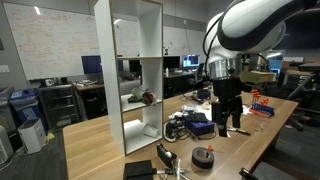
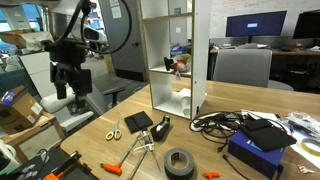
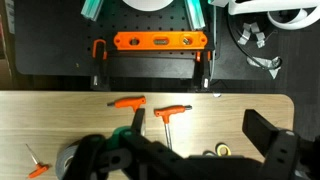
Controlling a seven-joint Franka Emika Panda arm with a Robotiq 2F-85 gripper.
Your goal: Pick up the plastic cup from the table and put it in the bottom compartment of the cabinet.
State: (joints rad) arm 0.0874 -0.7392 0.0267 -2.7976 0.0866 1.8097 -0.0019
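1. Our gripper [image 1: 231,124] hangs over the far end of the counter [image 1: 95,135]. In the wrist view its jaws stand wide apart with nothing between them, so we read it as empty.
2. The white cabinet [image 1: 128,70] stands upright on the counter, well apart from the gripper. A tangle of black cables [image 2: 215,122] and a tape roll [image 2: 179,162] lie on the stretch between them.
3. We cannot pick out a plastic cup on the counter with any certainty. Directly under the gripper the wrist view shows only orange-handled tools [image 3: 127,102], a tape roll and a yellow scissors handle on bare wood.
4. One thing we see is a small reddish object [image 1: 146,97]. It sits inside the cabinet, in the compartment just above the bottom one, and is too small for us to tell its axis or whether it stands upright.
5. The bottom compartment holds a white cup-like object as far as we can see.
6. If that object is the cup, we judge the coming move to be a long sideways reach toward the cabinet's open front, not a descent here.
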